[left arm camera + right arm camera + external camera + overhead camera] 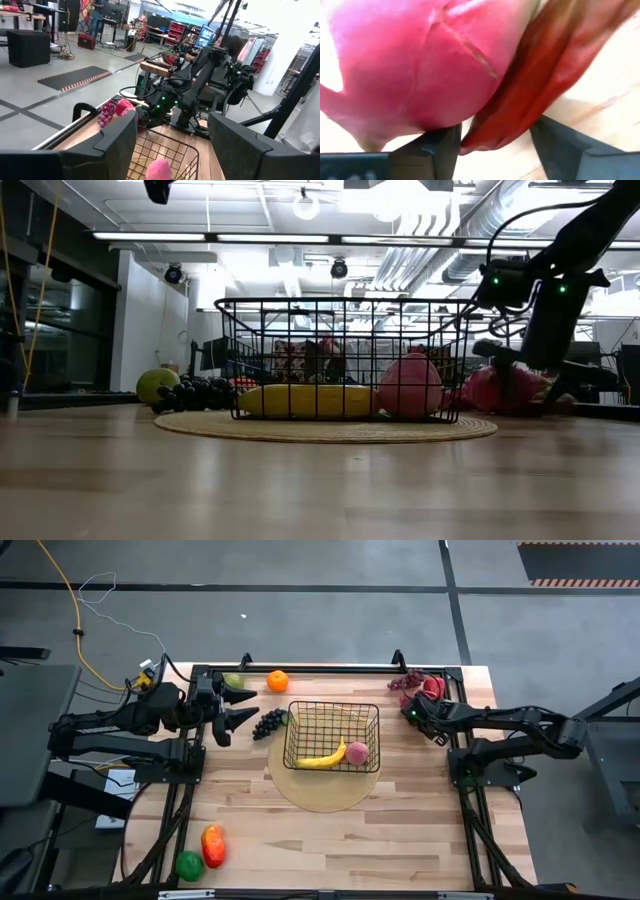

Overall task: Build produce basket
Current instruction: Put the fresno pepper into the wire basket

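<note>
The black wire basket (332, 737) stands on a round pale disc (325, 798). In it lie a yellow banana (322, 758) and a pink peach (357, 752). Purple grapes (268, 723) rest on the disc's left edge. The orange (277, 681) and green pear (233, 681) sit at the far edge, with the mango (213, 845) and green ball (189, 864) near left. My right gripper (425, 705) is open at the pink dragon fruit (432, 688), beside the red grapes (410, 680). My left gripper (245, 708) is open, left of the basket. My right gripper (495, 145) stands open with a red scale (520, 110) of the dragon fruit between its fingers and the pink body (420, 65) just ahead of one finger (440, 145). Whether either finger touches the fruit, I cannot tell. The fruit lies on the table.
A black frame rail (330, 668) runs along the table's far edge, and side rails run down left and right. Bare wood lies between the disc and the near edge. A yellow cable (80, 630) trails on the floor beyond the left arm.
</note>
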Available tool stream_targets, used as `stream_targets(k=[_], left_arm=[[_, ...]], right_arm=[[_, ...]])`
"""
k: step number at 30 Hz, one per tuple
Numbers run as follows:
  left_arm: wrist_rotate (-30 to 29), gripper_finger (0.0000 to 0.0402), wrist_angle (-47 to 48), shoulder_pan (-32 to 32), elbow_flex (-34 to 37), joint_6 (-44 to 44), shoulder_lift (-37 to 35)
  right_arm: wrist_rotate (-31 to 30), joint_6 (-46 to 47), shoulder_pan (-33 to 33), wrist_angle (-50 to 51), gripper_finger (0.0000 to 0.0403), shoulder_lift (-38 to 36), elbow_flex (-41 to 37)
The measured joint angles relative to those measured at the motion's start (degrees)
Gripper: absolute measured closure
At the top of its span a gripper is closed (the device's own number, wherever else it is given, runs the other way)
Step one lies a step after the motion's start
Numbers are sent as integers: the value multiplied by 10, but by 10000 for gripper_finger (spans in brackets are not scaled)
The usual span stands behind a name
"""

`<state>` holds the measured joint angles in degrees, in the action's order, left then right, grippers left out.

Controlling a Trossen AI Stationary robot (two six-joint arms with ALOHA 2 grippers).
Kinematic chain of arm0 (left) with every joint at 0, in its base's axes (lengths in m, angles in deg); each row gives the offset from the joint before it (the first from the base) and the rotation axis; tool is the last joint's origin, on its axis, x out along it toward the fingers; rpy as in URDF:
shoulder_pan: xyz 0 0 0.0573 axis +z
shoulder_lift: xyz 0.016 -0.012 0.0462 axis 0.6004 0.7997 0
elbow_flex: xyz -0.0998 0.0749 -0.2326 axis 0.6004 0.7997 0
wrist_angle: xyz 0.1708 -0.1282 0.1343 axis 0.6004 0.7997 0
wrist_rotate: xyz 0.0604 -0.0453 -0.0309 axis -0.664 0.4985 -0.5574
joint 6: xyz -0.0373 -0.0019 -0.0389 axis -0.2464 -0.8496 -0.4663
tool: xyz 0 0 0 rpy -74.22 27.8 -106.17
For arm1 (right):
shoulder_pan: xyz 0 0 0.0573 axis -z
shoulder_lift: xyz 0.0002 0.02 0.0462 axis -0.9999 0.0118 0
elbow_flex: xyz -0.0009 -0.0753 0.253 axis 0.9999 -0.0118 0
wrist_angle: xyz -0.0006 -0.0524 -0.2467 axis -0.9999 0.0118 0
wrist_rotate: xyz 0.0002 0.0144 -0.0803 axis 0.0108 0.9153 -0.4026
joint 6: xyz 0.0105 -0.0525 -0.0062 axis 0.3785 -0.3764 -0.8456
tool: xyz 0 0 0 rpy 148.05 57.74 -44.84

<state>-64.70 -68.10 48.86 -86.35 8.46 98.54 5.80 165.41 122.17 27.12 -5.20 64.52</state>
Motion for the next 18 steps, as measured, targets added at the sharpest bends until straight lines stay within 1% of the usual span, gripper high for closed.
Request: stream_targets(k=[3,8,10,12,15,18], left_arm=[[-7,170,0,0,0,0,0],[-8,170,0,0,0,0,0],[-8,170,0,0,0,0,0],[-8,170,0,0,0,0,0],[-9,170,0,0,0,0,0],[-9,170,0,0,0,0,0]], right_arm=[[2,-10,2,9,239,-1,0],[2,-20,-4,12,342,-7,-2],[2,-29,-12,14,370,-18,-2],[12,-29,-22,20,372,-36,-4],[7,-29,-34,28,372,-72,-4],[4,-29,-49,63,367,-116,-4]])
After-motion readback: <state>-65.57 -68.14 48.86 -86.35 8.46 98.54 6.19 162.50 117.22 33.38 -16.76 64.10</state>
